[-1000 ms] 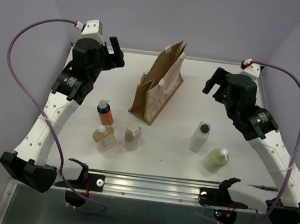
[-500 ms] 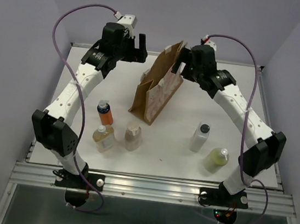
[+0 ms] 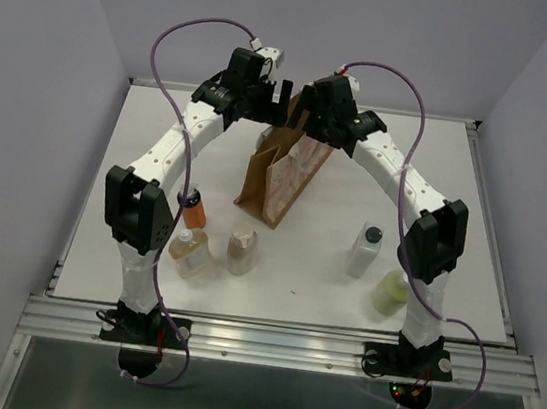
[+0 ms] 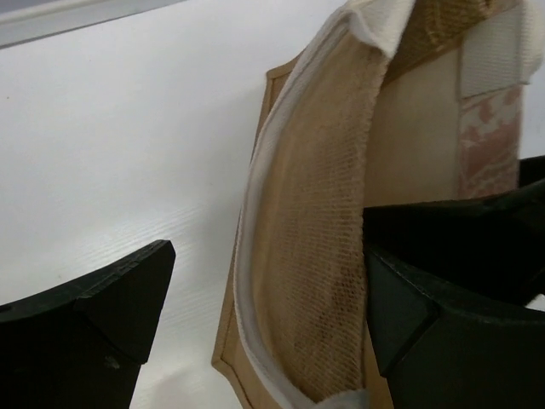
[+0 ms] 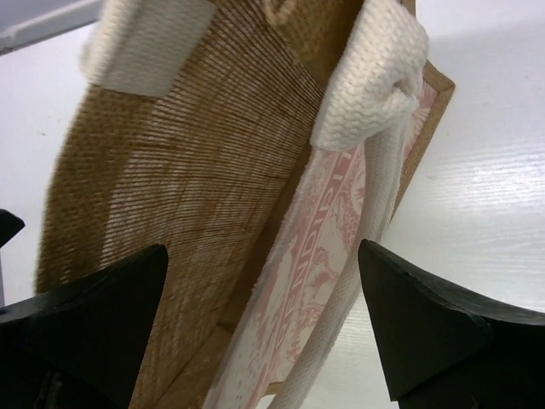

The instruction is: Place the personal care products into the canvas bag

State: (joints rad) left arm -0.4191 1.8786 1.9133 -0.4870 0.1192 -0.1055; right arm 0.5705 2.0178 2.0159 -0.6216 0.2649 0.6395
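Left wrist view: my left gripper (image 4: 264,251) gapes wide and empty, astride the canvas bag (image 4: 328,281) at its rim. My right gripper (image 5: 262,256) does likewise opposite, probably to spread the mouth. The bottles (image 3: 241,251) stand well back from us both.

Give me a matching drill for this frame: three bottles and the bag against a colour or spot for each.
Column 1
1. orange bottle
2. beige bottle
3. translucent bottle
4. bag

Column 2
A. black cap
B. pink print on one face
C. dark blue cap
D. just right of the amber bottle

Pairs: 1-C, 2-D, 3-A, 4-B
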